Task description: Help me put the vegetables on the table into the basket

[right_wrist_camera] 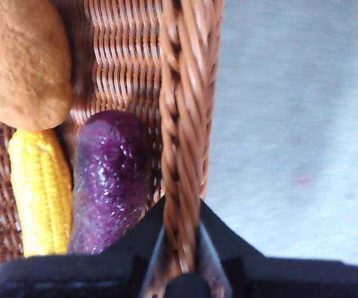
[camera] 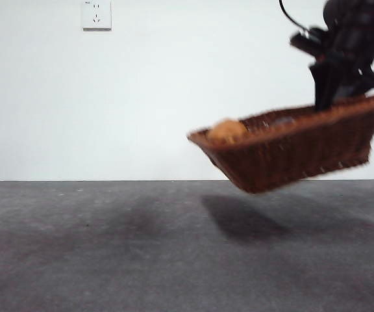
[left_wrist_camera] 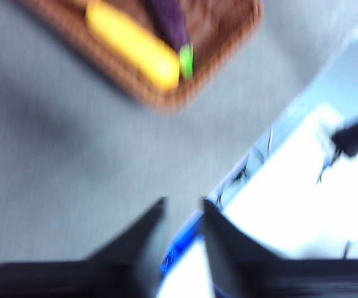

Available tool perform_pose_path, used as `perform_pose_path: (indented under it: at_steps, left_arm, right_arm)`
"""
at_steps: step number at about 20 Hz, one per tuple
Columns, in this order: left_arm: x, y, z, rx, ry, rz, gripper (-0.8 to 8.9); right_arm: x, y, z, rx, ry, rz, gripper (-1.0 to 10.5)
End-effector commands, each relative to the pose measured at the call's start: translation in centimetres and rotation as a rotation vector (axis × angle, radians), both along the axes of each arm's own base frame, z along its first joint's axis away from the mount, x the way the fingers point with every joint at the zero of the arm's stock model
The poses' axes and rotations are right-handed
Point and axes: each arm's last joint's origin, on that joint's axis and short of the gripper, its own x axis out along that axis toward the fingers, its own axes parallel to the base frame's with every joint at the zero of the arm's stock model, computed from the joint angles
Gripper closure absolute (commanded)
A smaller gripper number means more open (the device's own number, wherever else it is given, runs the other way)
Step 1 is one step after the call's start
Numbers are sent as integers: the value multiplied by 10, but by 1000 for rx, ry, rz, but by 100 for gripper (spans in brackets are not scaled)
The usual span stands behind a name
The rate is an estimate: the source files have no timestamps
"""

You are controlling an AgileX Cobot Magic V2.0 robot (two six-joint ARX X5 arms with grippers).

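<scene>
The basket (camera: pixel 297 153) hangs tilted in the air above the table (camera: pixel 109 247) at the right, its shadow on the surface below. My right gripper (camera: pixel 333 97) holds it from above, shut on the basket's rim (right_wrist_camera: pixel 182 124); the jaws of the right gripper (right_wrist_camera: pixel 180 214) pinch the woven edge. Inside lie the potato (right_wrist_camera: pixel 20 62), the corn cob (right_wrist_camera: pixel 39 192) and the eggplant (right_wrist_camera: pixel 110 180). Only the potato (camera: pixel 227 131) peeks over the low end in the front view. My left gripper (left_wrist_camera: pixel 182 208) is apart from the basket (left_wrist_camera: pixel 135 81), its jaws a little open with nothing between them.
A wall socket (camera: pixel 96 14) sits high on the white wall behind. The table's edge (left_wrist_camera: pixel 260 155) runs close to the left gripper, with pale floor and dark cables beyond it.
</scene>
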Motion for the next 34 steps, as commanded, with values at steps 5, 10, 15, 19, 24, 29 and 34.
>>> perform_pose_path:
  at_steps: [5, 10, 15, 19, 24, 29, 34]
  left_arm:
    - [-30, 32, 1, 58, 36, -14, 819]
    - [-40, 42, 5, 22, 15, -7, 819]
    - [-40, 42, 5, 21, 13, -7, 819]
    - [-40, 42, 5, 21, 14, -8, 819]
    - [-42, 44, 6, 16, 4, -10, 818]
    - [-42, 48, 7, 60, -61, 25, 818]
    - [-42, 49, 7, 70, -73, 45, 818]
  right_arm:
    - [34, -28, -57, 78, 70, -1, 959]
    - [49, -49, -92, 80, 109, -56, 959]
    - [54, -50, -108, 94, 135, -50, 921]
    - [51, -51, -100, 64, 133, -78, 431]
    - [39, -53, -58, -35, 40, -109, 410]
    - [-8, -52, 26, -38, -114, -113, 415]
    - [-79, -52, 100, -87, -290, -134, 742]
